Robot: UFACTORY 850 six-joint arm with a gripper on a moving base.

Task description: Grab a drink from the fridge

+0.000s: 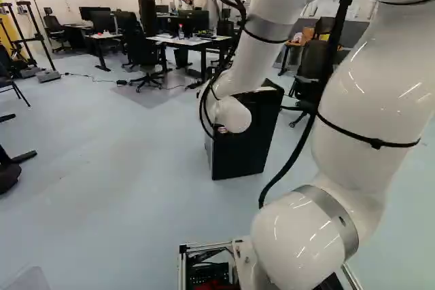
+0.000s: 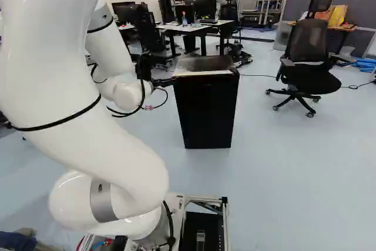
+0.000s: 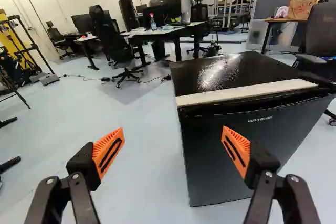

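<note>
In the right base view my gripper [image 2: 162,82] is a small dark shape beside the upper edge of the black fridge [image 2: 207,113]. The wrist view shows the gripper [image 3: 173,139] open, its orange pads wide apart with nothing held. One finger [image 3: 239,150] overlaps the front of the small fridge [image 3: 231,161] in that view; whether it touches cannot be told. The other finger stands over the floor beside the fridge. The fridge stands upright with its door closed, a pale strip along the front of its glossy top. Its inside is hidden.
Behind the fridge stand desks [image 3: 170,34] with monitors and office chairs. One black chair [image 2: 308,63] is to the fridge's right in the right base view. Cables lie on the floor behind. Black stands and a yellow machine are at the left of the left base view.
</note>
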